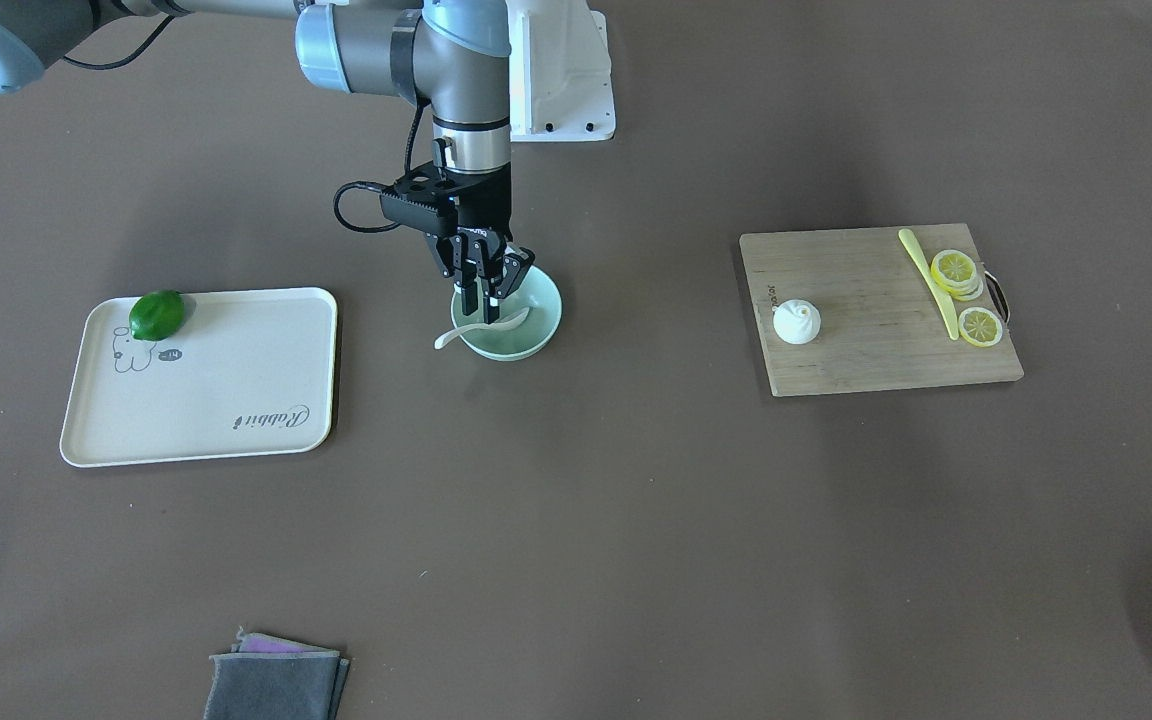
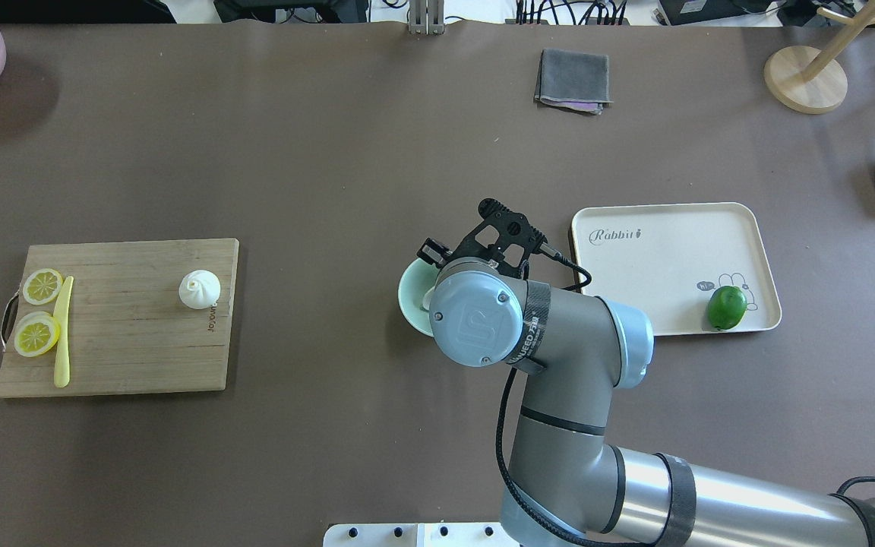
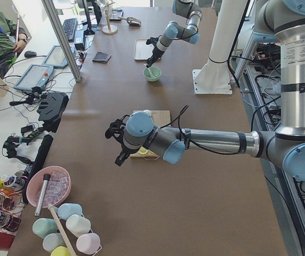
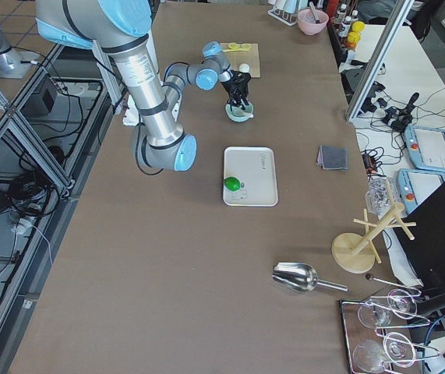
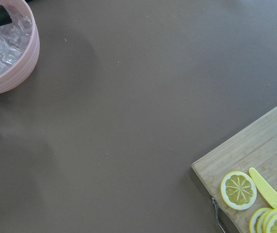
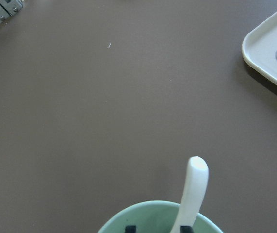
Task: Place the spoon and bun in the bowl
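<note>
The pale mint-green bowl stands mid-table. The cream-white spoon lies in it, its handle sticking out over the rim. My right gripper hangs at a slant into the bowl, its jaws apart around the spoon. In the right wrist view the spoon handle rises from the bowl beside one fingertip. The white pleated bun sits on the wooden cutting board, far from the bowl. My left gripper hovers near the board, seen only in the exterior left view; I cannot tell whether it is open.
On the board lie a yellow knife and lemon slices. A cream tray holds a green lime. A folded grey cloth lies at the table edge. A pink bowl of ice stands at a corner.
</note>
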